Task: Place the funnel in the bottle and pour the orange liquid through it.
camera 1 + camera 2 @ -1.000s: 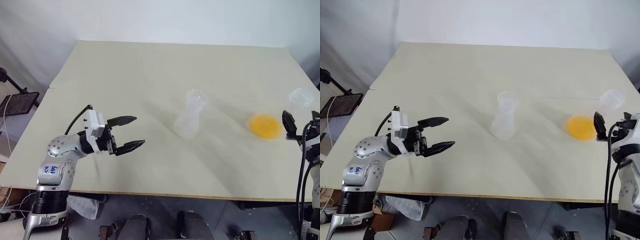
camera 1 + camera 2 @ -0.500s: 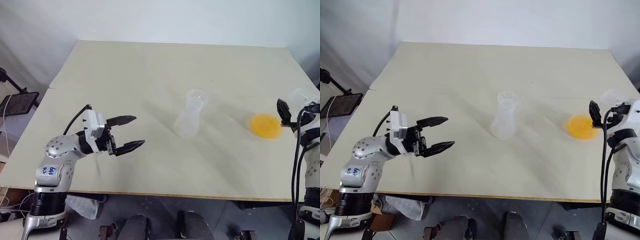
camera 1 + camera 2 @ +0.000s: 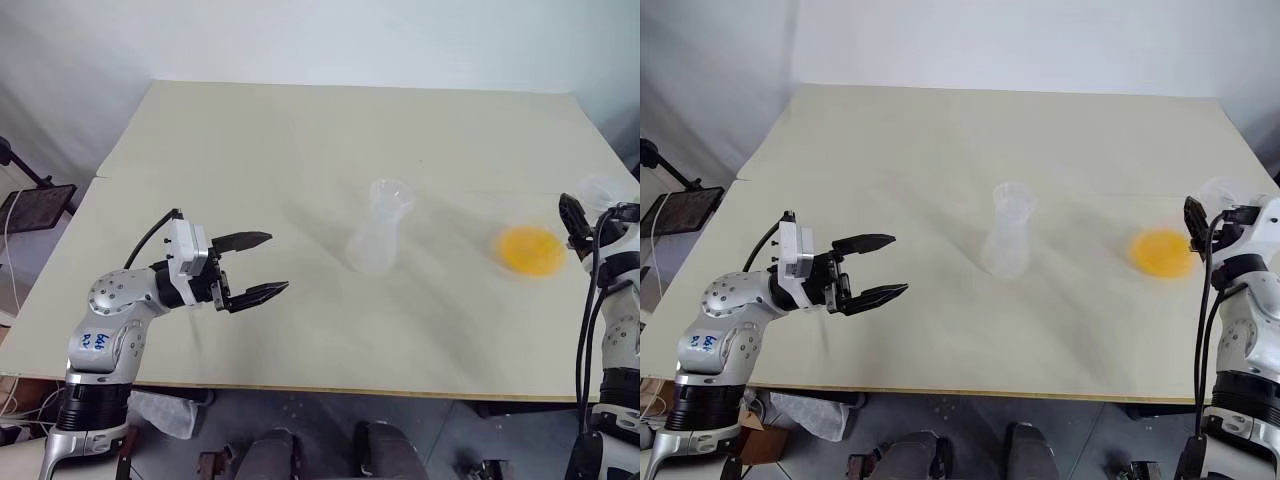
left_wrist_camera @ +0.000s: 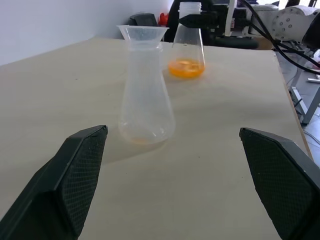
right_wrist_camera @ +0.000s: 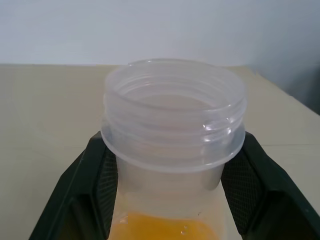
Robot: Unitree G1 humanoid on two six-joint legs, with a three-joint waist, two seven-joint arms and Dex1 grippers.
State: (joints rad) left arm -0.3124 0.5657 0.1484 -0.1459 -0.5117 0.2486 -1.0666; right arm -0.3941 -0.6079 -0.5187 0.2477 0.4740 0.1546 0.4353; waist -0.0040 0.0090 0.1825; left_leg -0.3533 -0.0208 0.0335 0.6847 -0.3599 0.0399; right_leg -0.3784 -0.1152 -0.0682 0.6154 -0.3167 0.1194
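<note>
A: Where's the right gripper (image 5: 167, 200) sitting?
B: Near the table's (image 3: 300, 130) right edge — clamping the clear flask's (image 5: 172, 135) neck, orange liquid (image 3: 531, 251) inside.
A: And the left gripper (image 3: 255, 266)?
B: Gaping wide, empty — open tabletop separating it from the funnel (image 4: 142, 33) sitting in the bottle (image 4: 146, 95).

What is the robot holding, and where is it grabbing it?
The right gripper grips the flask of orange liquid by its neck. The left gripper holds nothing.

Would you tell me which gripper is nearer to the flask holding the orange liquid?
Right. The right gripper is shut on the flask's neck; the left gripper hovers open, far across the table.
</note>
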